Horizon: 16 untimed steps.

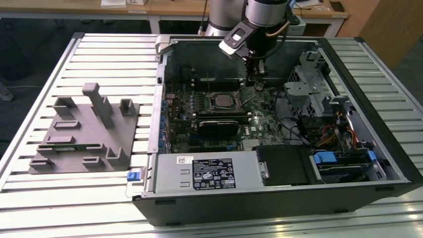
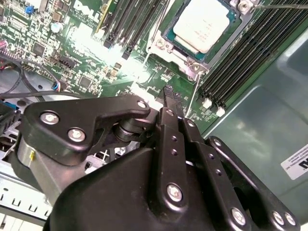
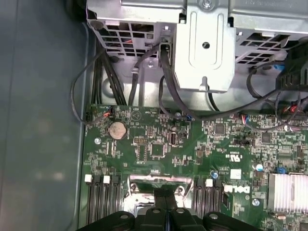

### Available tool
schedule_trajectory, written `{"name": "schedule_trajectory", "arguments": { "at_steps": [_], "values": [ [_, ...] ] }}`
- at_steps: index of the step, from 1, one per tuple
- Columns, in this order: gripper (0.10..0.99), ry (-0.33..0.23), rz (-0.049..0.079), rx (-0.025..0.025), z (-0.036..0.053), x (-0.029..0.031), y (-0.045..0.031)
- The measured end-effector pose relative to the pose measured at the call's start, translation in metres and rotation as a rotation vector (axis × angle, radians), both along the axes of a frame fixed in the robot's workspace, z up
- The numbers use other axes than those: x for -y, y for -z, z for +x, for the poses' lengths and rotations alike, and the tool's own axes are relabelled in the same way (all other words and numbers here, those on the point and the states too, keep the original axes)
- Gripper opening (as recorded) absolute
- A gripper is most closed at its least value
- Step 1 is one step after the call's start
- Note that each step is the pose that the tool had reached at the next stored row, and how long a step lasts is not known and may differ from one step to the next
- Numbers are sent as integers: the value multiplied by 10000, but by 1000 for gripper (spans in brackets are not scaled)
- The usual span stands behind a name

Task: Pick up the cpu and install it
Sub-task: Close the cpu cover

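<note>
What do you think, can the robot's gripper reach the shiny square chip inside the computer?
Probably yes. The gripper hangs close over the motherboard beside the cpu, which lies uncovered in its socket. Nothing stands between them, though the fingers are shut.

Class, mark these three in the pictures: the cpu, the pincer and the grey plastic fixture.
cpu (image 2: 202, 24): second wrist view, middle of its silvery top.
pincer (image 2: 170, 95): second wrist view, between its fingertips.
grey plastic fixture (image 1: 79, 133): exterior view, on its flat base.
</note>
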<state>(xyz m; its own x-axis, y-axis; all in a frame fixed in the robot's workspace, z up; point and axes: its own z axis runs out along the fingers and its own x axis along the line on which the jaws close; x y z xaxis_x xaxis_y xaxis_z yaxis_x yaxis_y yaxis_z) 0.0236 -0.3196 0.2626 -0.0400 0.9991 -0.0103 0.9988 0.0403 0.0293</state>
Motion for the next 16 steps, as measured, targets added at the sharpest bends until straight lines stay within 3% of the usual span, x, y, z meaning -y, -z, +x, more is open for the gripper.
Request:
{"name": "schedule_trajectory", "arguments": {
  "at_steps": [16],
  "values": [
    [106, -1, 3, 1, 189, -45, 26]
  ]
}}
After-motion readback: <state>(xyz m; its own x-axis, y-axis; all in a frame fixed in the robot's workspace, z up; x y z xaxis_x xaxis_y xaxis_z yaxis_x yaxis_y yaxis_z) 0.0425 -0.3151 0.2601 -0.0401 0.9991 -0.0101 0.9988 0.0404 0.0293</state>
